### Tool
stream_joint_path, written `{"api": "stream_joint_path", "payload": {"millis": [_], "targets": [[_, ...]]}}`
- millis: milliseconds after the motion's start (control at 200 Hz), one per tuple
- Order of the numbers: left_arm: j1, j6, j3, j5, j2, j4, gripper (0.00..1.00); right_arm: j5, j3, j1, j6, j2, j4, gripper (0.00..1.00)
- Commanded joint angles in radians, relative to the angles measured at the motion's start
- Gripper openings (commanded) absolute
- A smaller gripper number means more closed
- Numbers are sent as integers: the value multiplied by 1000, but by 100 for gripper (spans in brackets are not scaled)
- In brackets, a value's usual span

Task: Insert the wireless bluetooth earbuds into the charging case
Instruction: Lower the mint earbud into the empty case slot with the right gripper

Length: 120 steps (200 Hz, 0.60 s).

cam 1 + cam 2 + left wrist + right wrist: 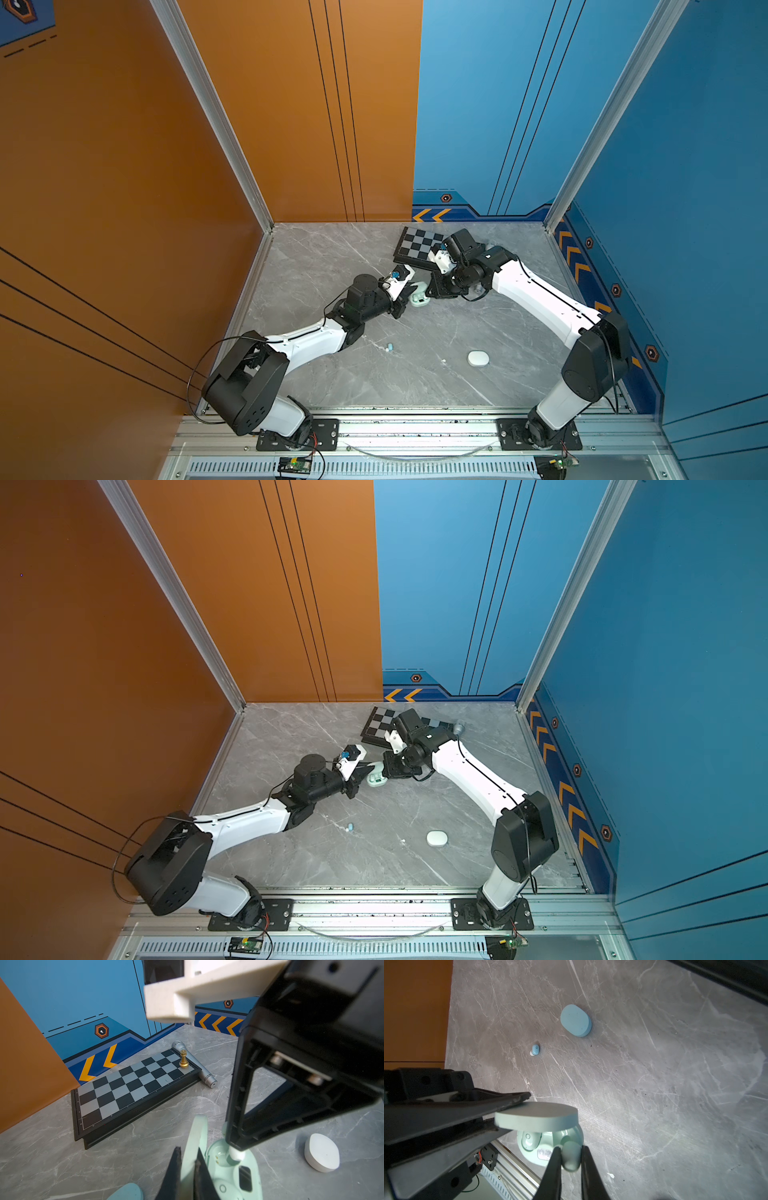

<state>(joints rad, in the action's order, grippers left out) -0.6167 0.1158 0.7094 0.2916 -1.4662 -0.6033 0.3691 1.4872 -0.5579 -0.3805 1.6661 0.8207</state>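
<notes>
One mint earbud (571, 1155) pinched in right jaws over the open mint charging case (225, 1180), mid-table | second mint earbud (529, 1139) seated in its socket | left jaws clenched on the raised lid (535, 1119) | light-blue earbud (535, 1049) loose on table (654, 1084), near closed blue case (576, 1020) | white case (478, 358) well apart

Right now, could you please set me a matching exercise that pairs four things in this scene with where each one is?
Things:
1. mint case lid
2. pale earbud
3. light blue earbud
4. gold chess piece

Places:
A. standing on the chessboard
B. lying loose on the table
C. pinched in the left claw
D. gripped by the right claw at the open case

Pairs: 1-C, 2-D, 3-B, 4-A
</notes>
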Motion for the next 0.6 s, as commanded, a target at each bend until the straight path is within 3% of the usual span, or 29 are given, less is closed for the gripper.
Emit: {"api": "stream_joint_path", "payload": {"millis": [0, 596], "targets": [[-11, 16, 21, 27, 24, -21, 0, -22, 21, 9, 11, 23, 31, 16], [-13, 15, 36, 4, 17, -21, 0, -6, 19, -14, 68, 26, 46, 19]]}}
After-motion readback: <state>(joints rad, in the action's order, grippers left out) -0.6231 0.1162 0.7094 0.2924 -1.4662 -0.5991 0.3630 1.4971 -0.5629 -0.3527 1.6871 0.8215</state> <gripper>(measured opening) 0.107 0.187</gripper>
